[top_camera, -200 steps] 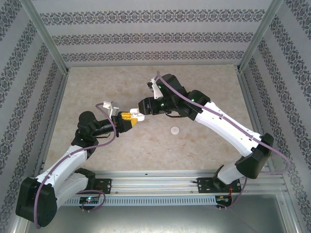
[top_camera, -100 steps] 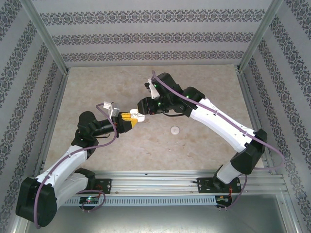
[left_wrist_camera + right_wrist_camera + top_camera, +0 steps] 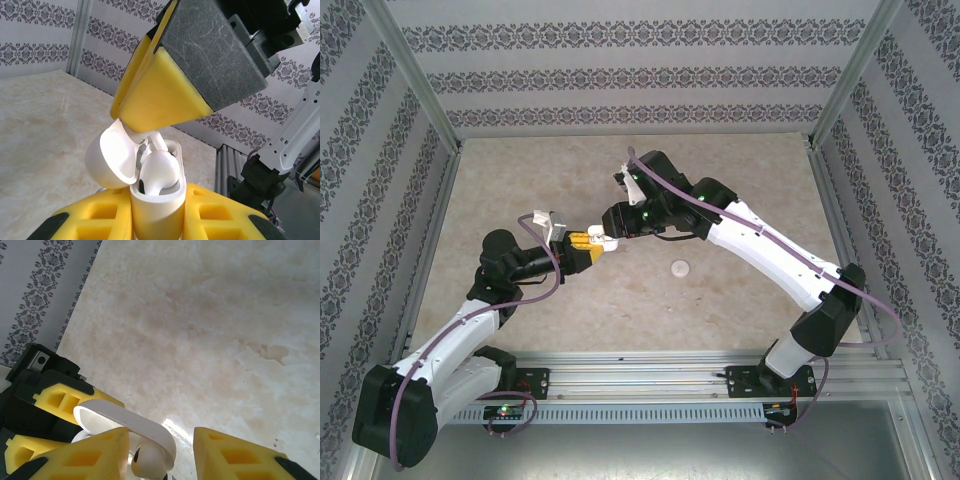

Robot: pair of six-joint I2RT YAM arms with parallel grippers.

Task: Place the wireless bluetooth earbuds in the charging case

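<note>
Left wrist view: my left gripper [image 3: 158,222] is clamped on the charging case [image 3: 156,205], lid open, lower centre of frame, with one earbud [image 3: 160,172] sitting in it. Right gripper [image 3: 160,452] hovers half-spread just above. I'd push straight down gently and keep the case steady.

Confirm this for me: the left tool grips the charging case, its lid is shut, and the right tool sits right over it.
Not quite: the lid is open, swung back, with an earbud sitting in the charging case, as the left wrist view shows. The left tool does grip it, and the right tool is right over it.
</note>
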